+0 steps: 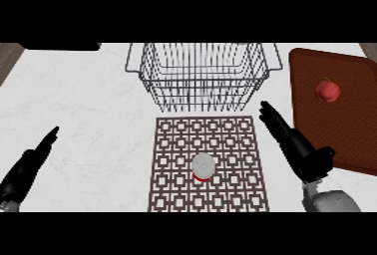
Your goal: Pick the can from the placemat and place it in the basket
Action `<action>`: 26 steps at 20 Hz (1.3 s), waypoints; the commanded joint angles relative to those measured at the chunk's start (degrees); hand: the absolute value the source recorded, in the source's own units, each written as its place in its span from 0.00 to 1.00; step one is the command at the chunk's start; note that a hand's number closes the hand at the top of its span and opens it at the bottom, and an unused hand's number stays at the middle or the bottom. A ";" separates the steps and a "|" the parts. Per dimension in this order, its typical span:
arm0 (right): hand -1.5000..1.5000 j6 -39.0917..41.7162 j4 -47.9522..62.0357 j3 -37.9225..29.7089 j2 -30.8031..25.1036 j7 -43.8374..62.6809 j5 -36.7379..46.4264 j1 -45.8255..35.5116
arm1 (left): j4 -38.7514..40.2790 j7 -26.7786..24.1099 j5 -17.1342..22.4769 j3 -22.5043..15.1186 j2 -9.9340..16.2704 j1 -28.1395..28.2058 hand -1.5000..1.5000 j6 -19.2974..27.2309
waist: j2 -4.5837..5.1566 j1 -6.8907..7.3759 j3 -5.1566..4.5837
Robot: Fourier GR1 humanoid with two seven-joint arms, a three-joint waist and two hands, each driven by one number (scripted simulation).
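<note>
White worktop seen from steeply above

The worktop (88, 109) is pale, faintly marbled white and fills nearly the whole view under even, soft light. At the far left corner a strip of grey-brown floor (7, 60) shows past its edge, and a dark object (59, 46) lies along the far edge there. A thin sliver of the same grey-brown shows at the far right corner.
</note>
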 commanded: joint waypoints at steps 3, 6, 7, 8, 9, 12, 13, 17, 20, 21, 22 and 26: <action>1.00 -0.15 -8.05 1.99 2.24 1.06 -0.52 -0.78 | -9.15 -2.65 5.06 2.58 -7.44 -0.78 0.50 3.75 | -2.71 -0.81 -0.16; 1.00 -0.31 -13.65 2.79 3.32 0.54 -0.61 -4.47 | -13.55 -7.72 7.75 3.16 -16.04 -6.14 0.50 8.59 | -3.43 -1.42 -0.33; 1.00 6.35 -15.23 10.74 0.00 -4.08 6.21 -9.91 | -11.78 -6.68 8.98 1.31 -16.66 -6.59 0.50 5.56 | -3.48 0.37 -0.57; 1.00 4.73 -17.25 14.27 4.37 -3.54 5.31 -6.34 | -13.98 -7.04 8.33 0.14 -18.86 -5.02 0.50 7.60 | -3.37 -0.29 -0.31; 1.00 2.47 -17.22 19.37 6.59 -4.60 10.46 -5.29 | -13.14 -7.28 9.72 1.57 -18.31 -6.48 0.50 6.52 | -2.95 -0.74 -0.33; 0.00 -11.11 -19.64 28.49 12.96 2.77 24.31 -0.16 | -16.61 -5.97 7.07 -0.33 -20.32 -5.67 0.50 10.45 | -3.09 -1.93 -0.27; 0.00 -15.44 -20.43 29.30 13.60 4.22 28.25 2.02 | -17.24 -5.45 7.76 0.41 -19.80 -4.33 0.50 10.30 | -3.18 -2.16 -0.27; 0.00 -21.36 -22.47 26.74 12.32 19.22 42.03 -0.97 | -16.96 -7.09 7.36 -0.15 -21.14 -2.61 0.50 10.90 | -3.47 -3.41 -0.55; 0.00 -19.05 -24.58 24.00 7.79 28.68 52.13 -2.51 | -17.45 -6.47 7.16 0.03 -20.60 -2.74 0.50 10.94 | -3.73 -4.56 -0.66; 0.00 -17.03 -24.32 23.57 6.35 31.83 55.69 -3.81 | -17.77 -7.76 8.12 1.76 -19.35 -1.06 0.50 10.04 | -3.85 -3.74 -0.79; 0.00 -13.25 -26.17 22.49 5.45 35.82 57.03 -6.22 | -17.78 -6.68 6.88 0.91 -20.05 -2.74 0.50 11.48 | -3.85 -4.43 -0.80; 0.00 3.70 -31.65 24.03 1.09 48.07 58.41 -9.26 | -18.54 -7.23 6.93 -0.23 -21.01 -0.82 0.50 11.25 | -3.70 -3.48 -0.79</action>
